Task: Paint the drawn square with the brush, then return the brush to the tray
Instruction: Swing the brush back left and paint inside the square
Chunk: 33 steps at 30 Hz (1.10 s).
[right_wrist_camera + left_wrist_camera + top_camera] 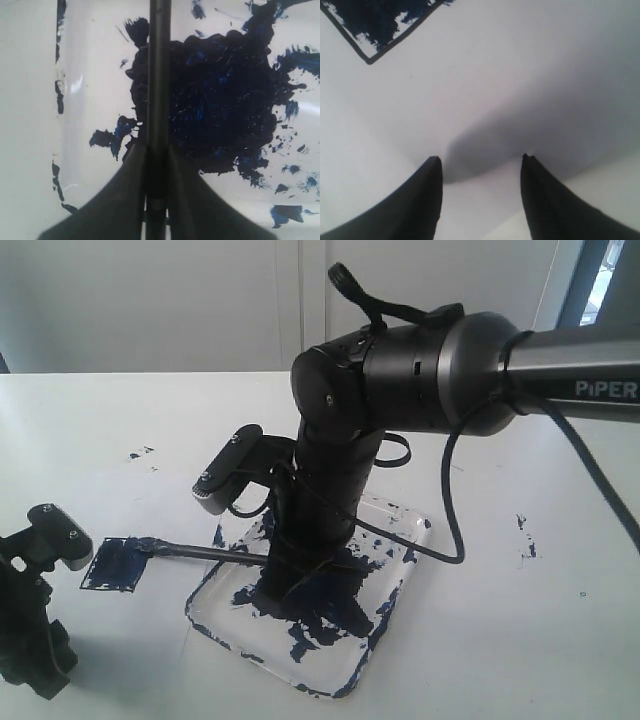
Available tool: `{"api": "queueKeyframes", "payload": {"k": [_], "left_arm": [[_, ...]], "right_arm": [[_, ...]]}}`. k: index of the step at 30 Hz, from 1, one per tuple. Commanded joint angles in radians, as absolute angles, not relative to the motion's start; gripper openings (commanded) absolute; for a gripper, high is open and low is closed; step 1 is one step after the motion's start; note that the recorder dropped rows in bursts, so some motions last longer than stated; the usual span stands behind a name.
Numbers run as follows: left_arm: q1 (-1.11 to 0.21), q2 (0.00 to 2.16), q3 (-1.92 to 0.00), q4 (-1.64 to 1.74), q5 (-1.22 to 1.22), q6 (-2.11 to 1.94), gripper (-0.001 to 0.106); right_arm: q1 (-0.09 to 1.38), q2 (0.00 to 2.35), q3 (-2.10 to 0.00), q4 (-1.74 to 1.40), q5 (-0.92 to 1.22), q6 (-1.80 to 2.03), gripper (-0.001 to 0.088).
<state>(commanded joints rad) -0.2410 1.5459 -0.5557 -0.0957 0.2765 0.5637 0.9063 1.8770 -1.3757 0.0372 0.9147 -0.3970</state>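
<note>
The drawn square [117, 563] lies on the white paper left of the tray, mostly filled dark blue; its corner [370, 30] shows in the left wrist view. The brush [205, 551] reaches from the tray out to the square, its loaded tip resting on the paint there. My right gripper [275, 585] is down over the clear tray [400, 585], shut on the brush handle [157, 90], above the big blue-black blotch [215, 100]. My left gripper [481, 159] stands open over bare paper beside the square, with nothing between its fingers.
The white table [540, 640] carries stray blue specks at the right [526, 538] and at the back left [140, 453]. The right arm's body [400, 370] and its cable [455, 510] hang over the tray. The left arm [30, 610] stands at the front left corner.
</note>
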Motion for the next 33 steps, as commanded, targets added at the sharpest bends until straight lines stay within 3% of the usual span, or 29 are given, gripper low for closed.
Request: {"api": "queueKeyframes", "payload": {"k": [16,33], "left_arm": [[-0.241,1.546,-0.556,-0.096,0.278,0.562,0.054],[-0.241,1.546,-0.556,-0.096,0.28,0.56,0.054]], "right_arm": [[0.906,1.781,-1.411,0.024,0.892,-0.388,0.0],[0.957,1.857,-1.409,0.116,0.886,-0.447,0.0]]}}
